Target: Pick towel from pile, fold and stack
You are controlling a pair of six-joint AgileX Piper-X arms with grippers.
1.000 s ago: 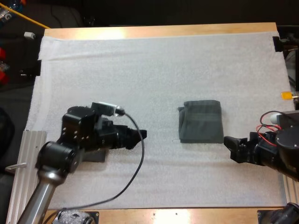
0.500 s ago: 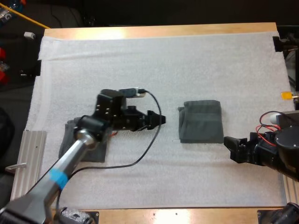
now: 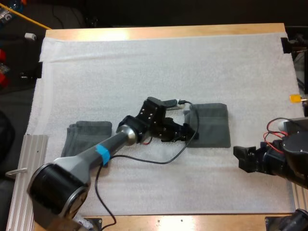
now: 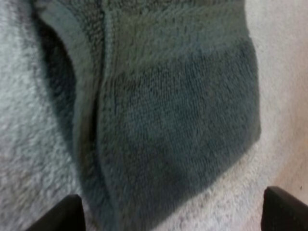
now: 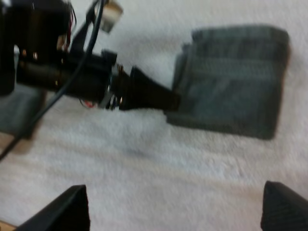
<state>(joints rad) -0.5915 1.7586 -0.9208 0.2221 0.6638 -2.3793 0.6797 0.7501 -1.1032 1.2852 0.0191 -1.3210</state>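
A folded dark grey-green towel (image 3: 211, 125) lies on the white mat right of centre. My left gripper (image 3: 191, 133) reaches across to its left edge. In the left wrist view the towel (image 4: 178, 110) lies just ahead of the gripper (image 4: 173, 216), whose fingertips (image 4: 65, 214) stand wide apart and clear of the cloth. A second folded towel (image 3: 86, 138) lies at the left, partly under my left arm. My right gripper (image 3: 239, 159) is open, off the first towel's near right corner. In the right wrist view the towel (image 5: 236, 82) has the left gripper (image 5: 154, 96) at its edge.
A ribbed metal plate (image 3: 21, 178) sits at the mat's left near corner. The mat (image 3: 159, 62) is bare towards the far side. The left arm's cable (image 3: 144, 161) trails across the mat in front of the towels.
My left arm has swung right, from over the left towel to the left edge of the right-hand towel. The left towel is now less covered. My right gripper has drawn back slightly.
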